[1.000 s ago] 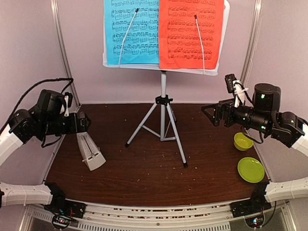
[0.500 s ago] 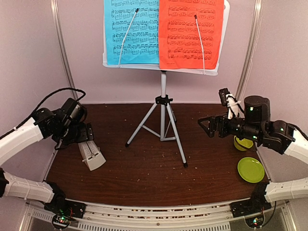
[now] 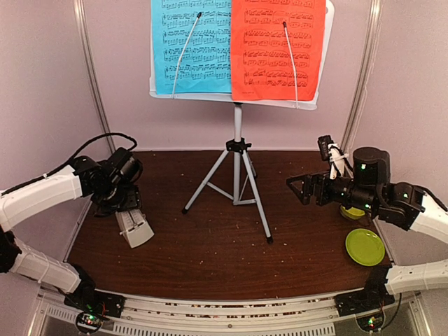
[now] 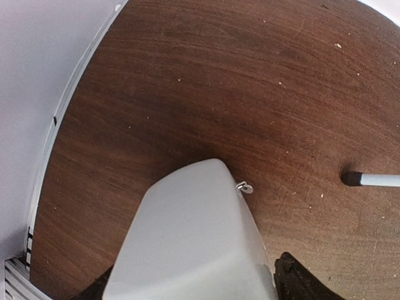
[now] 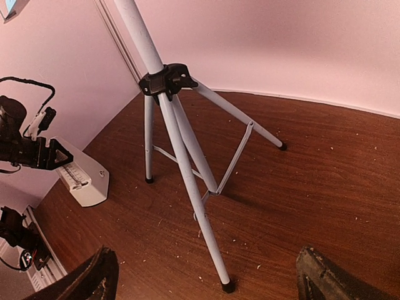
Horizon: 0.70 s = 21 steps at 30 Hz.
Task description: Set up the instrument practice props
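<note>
— Where is the metronome [image 3: 134,227]?

— On the brown surface [image 3: 210,238], far left, near the wall and well apart from the tripod [image 3: 238,183]. The left hand [image 3: 127,203] hangs right over it.

— Has it got hold?

— I cannot tell. In the left wrist view the white body [image 4: 194,244] fills the space between the two dark fingers [image 4: 297,281], one on each side and very close. Whether the pads press on it is not visible.

— And the right hand [image 3: 299,189]?

— Wide open, holding nothing. It hovers above the surface on the right and points toward the tripod. In its own view the fingers [image 5: 94,278] sit at the bottom corners with only bare wood and the nearest tripod foot between them.

— The stand?

— Upright in the middle at the back, three legs spread on the surface. The desk [image 3: 238,101] is at the top, only its white lower and right edges showing.

— Sheets?

— Both on the desk, side by side and touching: blue sheet [image 3: 190,45] left, red sheet [image 3: 276,49] right. A thin wire arm lies across each.

— Anything else?

— Two lime-green pieces on the right: a bowl [image 3: 352,210], partly hidden behind the right arm, and a plate [image 3: 365,246] nearer the front edge.
</note>
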Each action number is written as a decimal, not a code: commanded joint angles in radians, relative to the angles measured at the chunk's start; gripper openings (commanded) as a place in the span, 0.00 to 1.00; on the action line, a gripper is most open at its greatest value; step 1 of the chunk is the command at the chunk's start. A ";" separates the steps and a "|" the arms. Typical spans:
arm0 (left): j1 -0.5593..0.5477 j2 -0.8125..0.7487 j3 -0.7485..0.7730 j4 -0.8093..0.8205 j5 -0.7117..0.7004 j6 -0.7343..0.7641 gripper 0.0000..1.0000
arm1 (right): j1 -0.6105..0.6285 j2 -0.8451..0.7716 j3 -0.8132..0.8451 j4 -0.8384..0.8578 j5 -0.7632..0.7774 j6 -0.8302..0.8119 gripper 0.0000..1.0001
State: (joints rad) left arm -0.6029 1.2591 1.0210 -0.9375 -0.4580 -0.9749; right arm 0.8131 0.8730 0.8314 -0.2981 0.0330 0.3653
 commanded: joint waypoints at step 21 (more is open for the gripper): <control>-0.436 0.181 0.249 0.062 -0.010 -0.003 0.51 | 0.011 -0.020 -0.036 0.054 -0.025 0.008 1.00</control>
State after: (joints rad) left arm -0.9966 1.4033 1.1843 -0.9512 -0.4389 -0.9989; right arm 0.8146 0.8692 0.8112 -0.2653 0.0219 0.3679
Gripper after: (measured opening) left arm 0.593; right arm 0.999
